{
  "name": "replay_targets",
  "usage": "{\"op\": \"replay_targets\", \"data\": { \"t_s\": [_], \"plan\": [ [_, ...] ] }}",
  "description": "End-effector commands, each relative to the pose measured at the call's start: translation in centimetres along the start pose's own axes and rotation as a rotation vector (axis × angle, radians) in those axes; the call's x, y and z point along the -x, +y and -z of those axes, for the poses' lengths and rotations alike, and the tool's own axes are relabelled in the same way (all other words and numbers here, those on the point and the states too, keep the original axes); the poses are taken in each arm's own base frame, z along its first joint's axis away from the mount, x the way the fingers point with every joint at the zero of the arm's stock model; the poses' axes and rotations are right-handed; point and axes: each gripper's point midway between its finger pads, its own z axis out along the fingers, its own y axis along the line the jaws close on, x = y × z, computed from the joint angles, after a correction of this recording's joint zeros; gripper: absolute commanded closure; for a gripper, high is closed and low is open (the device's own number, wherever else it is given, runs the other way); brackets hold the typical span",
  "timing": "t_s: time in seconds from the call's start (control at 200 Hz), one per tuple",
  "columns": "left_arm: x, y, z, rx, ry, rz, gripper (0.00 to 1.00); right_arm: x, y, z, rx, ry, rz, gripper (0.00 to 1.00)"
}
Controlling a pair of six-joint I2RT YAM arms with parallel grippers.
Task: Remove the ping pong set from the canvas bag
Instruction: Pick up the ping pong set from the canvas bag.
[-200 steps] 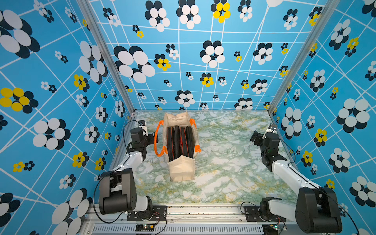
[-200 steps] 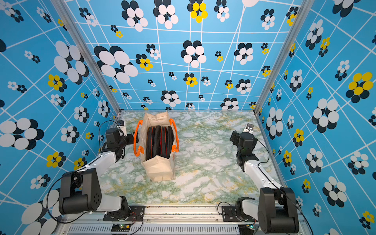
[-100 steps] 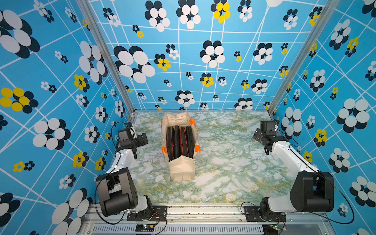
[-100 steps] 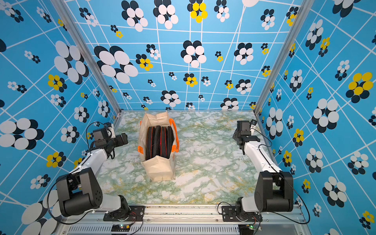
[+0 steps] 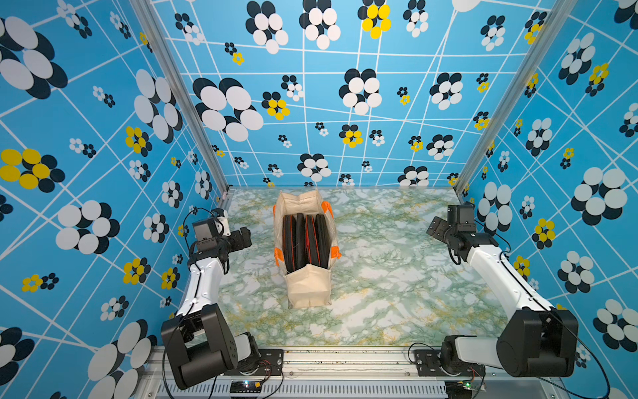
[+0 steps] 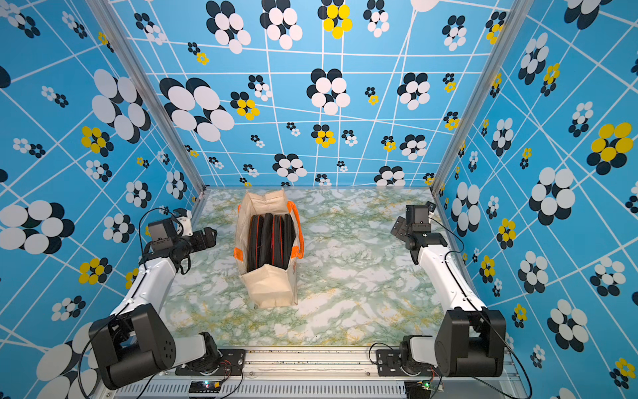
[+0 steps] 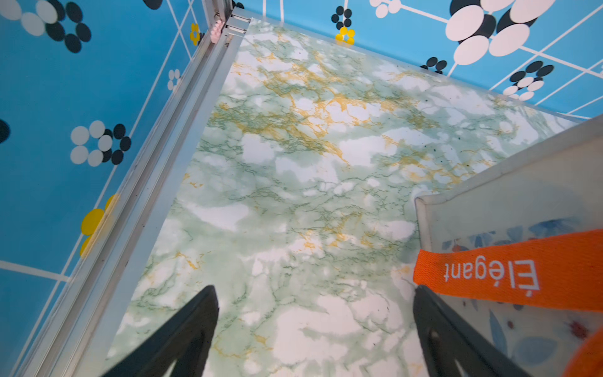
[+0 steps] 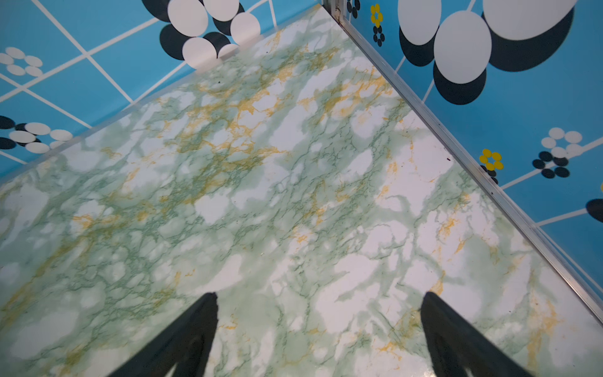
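Blue wallpaper [image 5: 103, 138] with black, white and yellow flower dots closes in three sides of the cell, and below it lies a green-and-white marbled worktop [image 5: 397, 276] with yellow veins. Two white-and-black arms rise from the front rail, the left arm [image 5: 202, 276] along the left wall and the right arm [image 5: 500, 273] along the right wall. Between them, left of the middle and nearer the left arm, the canvas bag [image 5: 308, 288] stands upright on the worktop with its mouth gaping (both top views show this, here too [image 6: 272, 286]). Inside it the ping pong set [image 5: 305, 241] stands on edge, several flat black pieces with thin orange trim packed side by side and filling the bag's width. Short orange handles [image 5: 327, 209] hang at the bag's long sides; in the left wrist view one orange strap [image 7: 509, 272] bears the white word "Elegant". The left fingers [image 5: 244, 237] point toward the bag from a short way off, spread wide with only bare worktop between them [image 7: 192, 329]. The right fingers [image 5: 434, 228] hang near the far right corner, well apart from the bag, likewise spread wide and gripping nothing [image 8: 192, 333].
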Motion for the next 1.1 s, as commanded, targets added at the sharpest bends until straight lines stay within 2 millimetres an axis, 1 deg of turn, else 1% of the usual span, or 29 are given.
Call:
{"op": "replay_targets", "data": {
  "t_s": [0.0, 0.13, 0.255, 0.47, 0.61, 0.745, 0.86, 0.935, 0.945, 0.955, 1.094],
  "plan": [
    [1.0, -1.2, 1.2, -0.057, 0.000, 0.010, 0.05, 1.7, 1.7, 1.6, 0.076, -0.018, -0.002, 0.01],
    [1.4, -1.6, 1.6, -0.073, -0.003, 0.020, 0.04, 2.6, 2.5, 2.7, 0.113, -0.022, -0.016, 0.01],
    [1.5, -2.0, 1.9, -0.088, 0.007, 0.024, 0.05, 2.7, 3.0, 3.8, 0.147, -0.030, -0.023, 0.01],
    [2.2, -3.4, 2.6, -0.137, 0.022, 0.031, 0.05, 2.1, 2.7, 5.1, 0.156, -0.016, -0.018, 0.01],
    [1.9, -4.8, 2.9, -0.154, 0.048, 0.006, 0.06, 1.8, 2.9, 5.8, 0.179, -0.009, -0.015, 0.01],
    [1.7, -6.2, 3.2, -0.181, 0.063, -0.024, 0.07, 1.6, 3.8, 6.3, 0.208, -0.005, -0.004, 0.01],
    [1.9, -6.7, 3.5, -0.190, 0.056, -0.033, 0.07, 1.5, 4.4, 6.8, 0.211, -0.008, 0.027, 0.01],
    [2.1, -6.9, 3.7, -0.194, 0.057, -0.038, 0.07, 1.6, 4.3, 7.1, 0.209, -0.013, 0.032, 0.01],
    [2.1, -6.9, 3.7, -0.194, 0.057, -0.040, 0.07, 1.2, 5.1, 7.4, 0.226, -0.009, 0.051, 0.01],
    [2.1, -6.9, 3.7, -0.195, 0.059, -0.039, 0.07, 1.1, 5.3, 7.5, 0.232, -0.009, 0.055, 0.01],
    [1.9, -7.8, 4.1, -0.207, 0.082, -0.069, 0.07, 1.0, 5.7, 8.3, 0.239, -0.018, 0.071, 0.01]
  ]
}}
